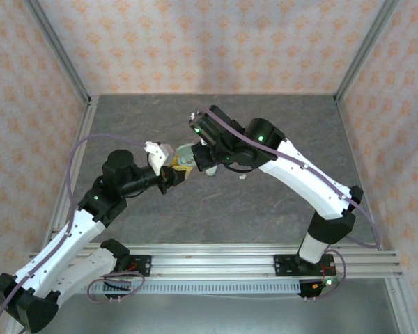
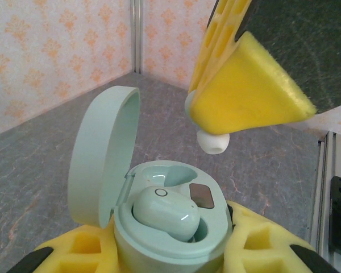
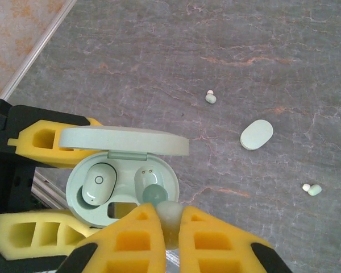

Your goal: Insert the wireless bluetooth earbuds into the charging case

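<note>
Veined grey tabletop (image 3: 159,45); glossy oval mint case (image 3: 122,165).

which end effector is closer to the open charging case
Left. The left end effector grips the open case by its base, touching it. The right end effector hangs just above the empty socket, pinching an earbud, clear of the case.

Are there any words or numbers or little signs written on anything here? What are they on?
No words, letters or numbers can be read anywhere.
One sign: a small ring mark, not a letter, on the earbud sitting in the open charging case.
The closed case lying apart: plain, no print visible.
</note>
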Controlling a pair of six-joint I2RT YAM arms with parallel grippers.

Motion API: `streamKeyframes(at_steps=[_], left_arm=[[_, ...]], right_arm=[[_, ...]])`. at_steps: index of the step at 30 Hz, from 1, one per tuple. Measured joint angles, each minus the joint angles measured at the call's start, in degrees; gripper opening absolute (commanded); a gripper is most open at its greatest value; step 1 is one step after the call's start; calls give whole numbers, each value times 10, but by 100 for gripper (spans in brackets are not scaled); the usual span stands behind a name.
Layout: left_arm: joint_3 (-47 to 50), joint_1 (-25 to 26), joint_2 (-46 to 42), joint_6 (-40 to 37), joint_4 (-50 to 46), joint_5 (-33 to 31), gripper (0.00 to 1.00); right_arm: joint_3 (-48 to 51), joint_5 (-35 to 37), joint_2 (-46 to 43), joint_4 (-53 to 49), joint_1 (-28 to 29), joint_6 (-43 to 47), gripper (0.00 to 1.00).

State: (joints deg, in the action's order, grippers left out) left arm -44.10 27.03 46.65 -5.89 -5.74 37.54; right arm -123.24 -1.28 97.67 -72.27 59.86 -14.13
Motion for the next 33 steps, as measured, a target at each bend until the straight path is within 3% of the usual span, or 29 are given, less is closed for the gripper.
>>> streamKeyframes(at_steps=[25, 33], left_arm=[[0, 0, 0, 0, -9, 10, 23], [0, 0, 0, 0, -9, 10, 23]], right_arm=[[-8, 1, 33, -13, 0, 9, 10], [-12, -9, 35, -15, 0, 13, 19]])
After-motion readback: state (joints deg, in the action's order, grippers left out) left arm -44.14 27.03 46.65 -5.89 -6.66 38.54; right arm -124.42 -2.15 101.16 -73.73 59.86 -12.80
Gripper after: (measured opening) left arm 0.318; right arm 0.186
